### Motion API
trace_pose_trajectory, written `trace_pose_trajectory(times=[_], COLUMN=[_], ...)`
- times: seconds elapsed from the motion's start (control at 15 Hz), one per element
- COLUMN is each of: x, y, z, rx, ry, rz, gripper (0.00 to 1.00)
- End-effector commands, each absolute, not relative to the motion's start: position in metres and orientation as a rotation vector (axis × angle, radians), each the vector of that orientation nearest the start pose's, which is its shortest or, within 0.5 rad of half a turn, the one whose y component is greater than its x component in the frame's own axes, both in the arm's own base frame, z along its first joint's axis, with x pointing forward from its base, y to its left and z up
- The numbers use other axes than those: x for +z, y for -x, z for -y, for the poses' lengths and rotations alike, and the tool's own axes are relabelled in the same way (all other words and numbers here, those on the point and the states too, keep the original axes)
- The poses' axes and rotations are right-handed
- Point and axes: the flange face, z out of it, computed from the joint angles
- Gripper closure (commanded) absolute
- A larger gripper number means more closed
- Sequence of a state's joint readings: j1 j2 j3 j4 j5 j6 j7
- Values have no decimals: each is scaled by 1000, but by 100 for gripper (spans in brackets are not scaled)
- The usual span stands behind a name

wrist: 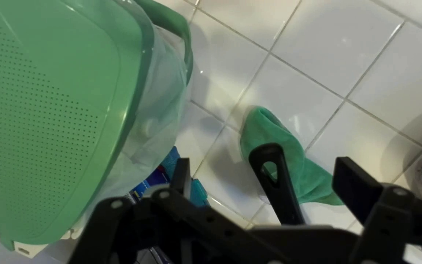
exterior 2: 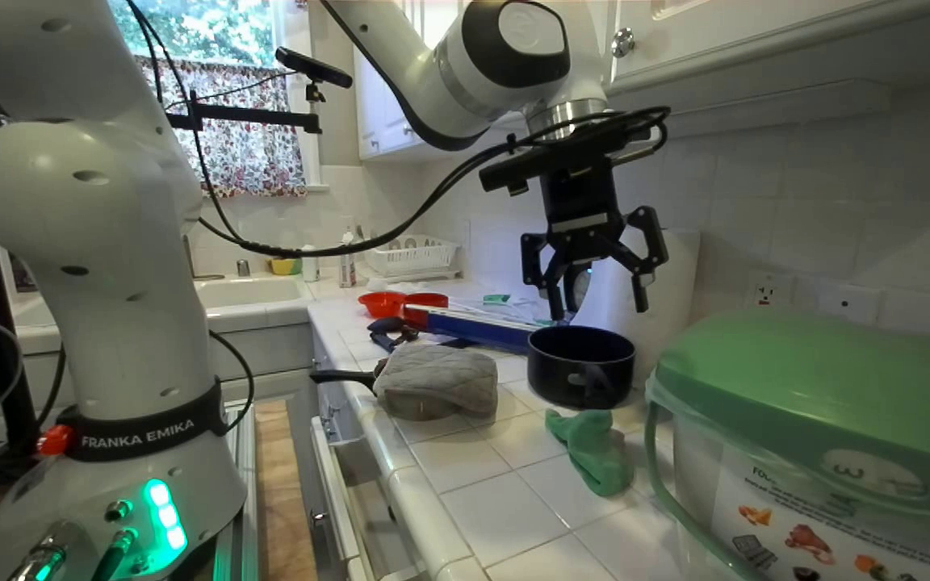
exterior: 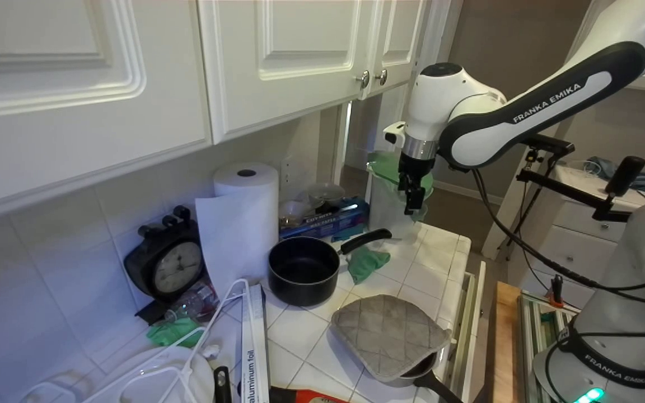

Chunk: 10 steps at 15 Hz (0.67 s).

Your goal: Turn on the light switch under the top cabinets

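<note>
Top cabinets [exterior: 177, 73]: up high on the wall [exterior: 70, 240], over the counter [exterior: 294, 336]. Their long row runs along the wall, doors facing out.
Green-lidded bin [exterior 2: 820, 452]: at the counter's end.
Black pot [exterior 2: 552, 375]: on the counter.
Gripper [exterior 2: 598, 307]: pointing down in the air, fingers wide apart, holding nothing.
Green cloth [exterior 2: 598, 452]: near the pot.

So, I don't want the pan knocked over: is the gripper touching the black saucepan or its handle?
Apart. In an exterior view, a plain gap separates the gripper from the black saucepan and its handle.
</note>
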<state>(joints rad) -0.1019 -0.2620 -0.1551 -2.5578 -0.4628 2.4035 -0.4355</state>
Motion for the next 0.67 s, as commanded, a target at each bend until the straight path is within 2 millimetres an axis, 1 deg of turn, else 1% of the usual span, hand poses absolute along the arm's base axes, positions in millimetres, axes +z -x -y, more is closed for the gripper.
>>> trace_pose_trajectory(times=[0.0, 0.2, 0.33, 0.6], x=[353, 337, 329, 330], y=[-432, -443, -452, -474], z=[124, 126, 121, 104], rx=[-16, -27, -73, -209], ry=[3395, 3402, 3383, 3352], rz=[1089, 1399, 1600, 1946], gripper=[0, 0, 0, 0])
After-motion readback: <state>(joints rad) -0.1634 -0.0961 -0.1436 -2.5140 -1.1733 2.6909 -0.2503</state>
